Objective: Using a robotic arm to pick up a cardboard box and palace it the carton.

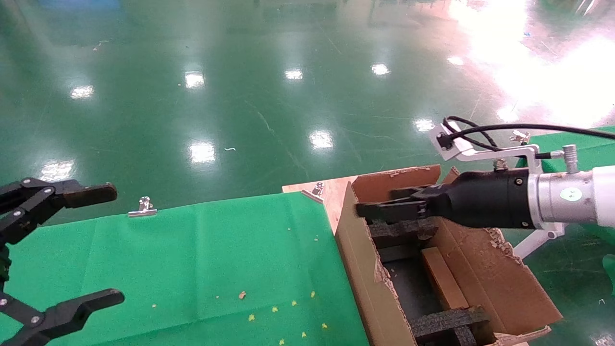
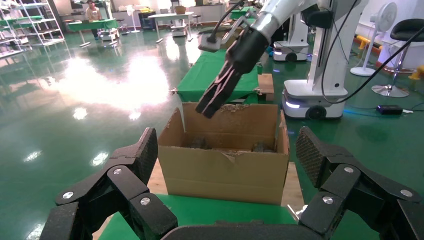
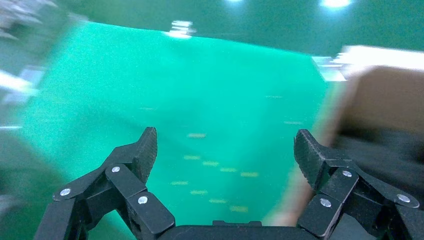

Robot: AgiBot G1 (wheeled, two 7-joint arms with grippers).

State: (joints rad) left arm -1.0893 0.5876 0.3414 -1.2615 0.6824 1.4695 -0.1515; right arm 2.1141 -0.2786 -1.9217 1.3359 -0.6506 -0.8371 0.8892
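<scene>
The large brown carton (image 1: 361, 283) with ragged flaps stands at the right end of the green table; it also shows in the left wrist view (image 2: 225, 170) and the right wrist view (image 3: 385, 95). The flat brown cardboard box (image 1: 444, 278) lies inside it, between black foam blocks (image 1: 401, 230). The white right arm's gripper (image 1: 365, 210) hovers over the carton's far end, open and empty in its wrist view (image 3: 225, 145); it also shows in the left wrist view (image 2: 207, 107). My left gripper (image 1: 115, 245) is open and empty at the table's left, facing the carton (image 2: 226, 145).
The green cloth (image 1: 192, 259) carries scattered cardboard crumbs (image 1: 274, 310) and is held by metal clips (image 1: 141, 207) (image 1: 318, 187). A glossy green floor lies beyond. A second green table (image 1: 593, 144) is at the right. A white robot base (image 2: 310, 100) stands behind the carton.
</scene>
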